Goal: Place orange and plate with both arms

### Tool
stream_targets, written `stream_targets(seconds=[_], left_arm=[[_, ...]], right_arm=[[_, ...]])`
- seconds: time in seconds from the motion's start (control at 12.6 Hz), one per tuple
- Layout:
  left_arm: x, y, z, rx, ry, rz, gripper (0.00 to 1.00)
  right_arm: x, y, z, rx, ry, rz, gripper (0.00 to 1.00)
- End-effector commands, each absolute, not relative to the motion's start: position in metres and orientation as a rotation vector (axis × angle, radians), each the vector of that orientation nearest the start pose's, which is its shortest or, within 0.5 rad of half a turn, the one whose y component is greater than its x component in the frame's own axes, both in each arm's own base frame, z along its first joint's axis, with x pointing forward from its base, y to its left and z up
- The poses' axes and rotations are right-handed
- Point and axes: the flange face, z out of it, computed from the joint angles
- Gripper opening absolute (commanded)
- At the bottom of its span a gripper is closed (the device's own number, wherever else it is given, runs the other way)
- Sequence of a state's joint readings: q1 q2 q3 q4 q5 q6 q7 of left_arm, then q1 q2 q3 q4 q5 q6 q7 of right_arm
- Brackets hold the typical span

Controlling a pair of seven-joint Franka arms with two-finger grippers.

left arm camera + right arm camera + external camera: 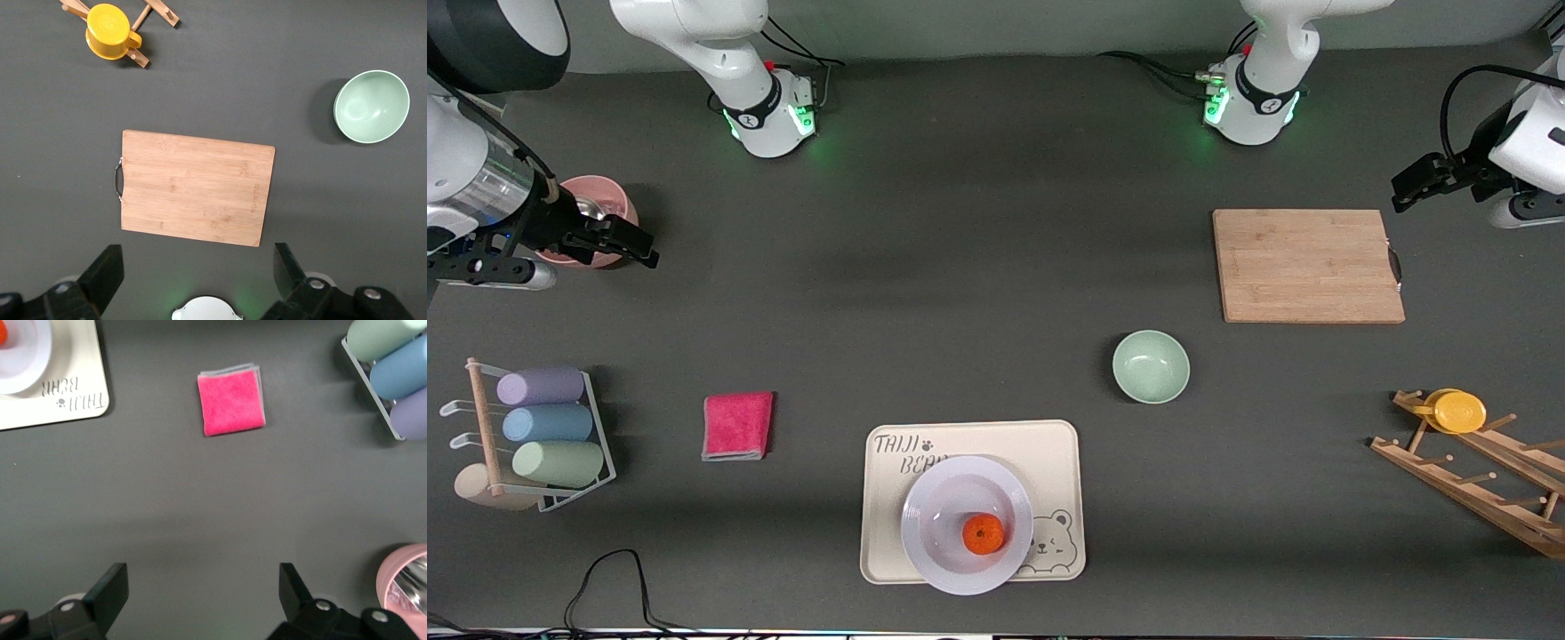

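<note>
Both claws wide, empty, parked high: left gripper [1405,191] over table's edge by cutting board [1307,265], right gripper [636,249] by pink cup [596,200]; orange [983,534] sits on plate [943,498] on tray [1058,453], as placed, so no further move shows itself.

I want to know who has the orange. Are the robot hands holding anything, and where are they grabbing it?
Nothing is held. The left gripper and the right gripper are both open and empty. The orange sits on the plate, on the tray.

Wood cutting board [1307,265]; pink cloth [737,425]; glossy plate [967,523].
</note>
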State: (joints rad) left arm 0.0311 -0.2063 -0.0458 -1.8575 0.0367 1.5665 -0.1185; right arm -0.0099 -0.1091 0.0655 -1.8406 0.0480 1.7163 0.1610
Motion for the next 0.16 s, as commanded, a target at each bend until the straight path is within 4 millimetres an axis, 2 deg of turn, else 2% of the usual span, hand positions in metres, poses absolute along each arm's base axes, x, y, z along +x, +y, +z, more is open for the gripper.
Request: stream_targets(seconds=[0.0,0.08], left_arm=[[0.4801,-0.0074,0.6013,-3.092,-0.184,0.146,1.0],[0.48,-0.0074,0.6011,-3.091,-0.184,0.148,1.0]], right_arm=[[0.5225,0.0392,0.5762,-3.147,0.174,-0.007,1.0],[0.521,0.0414,0.5791,-3.149,0.164,-0.012,1.0]])
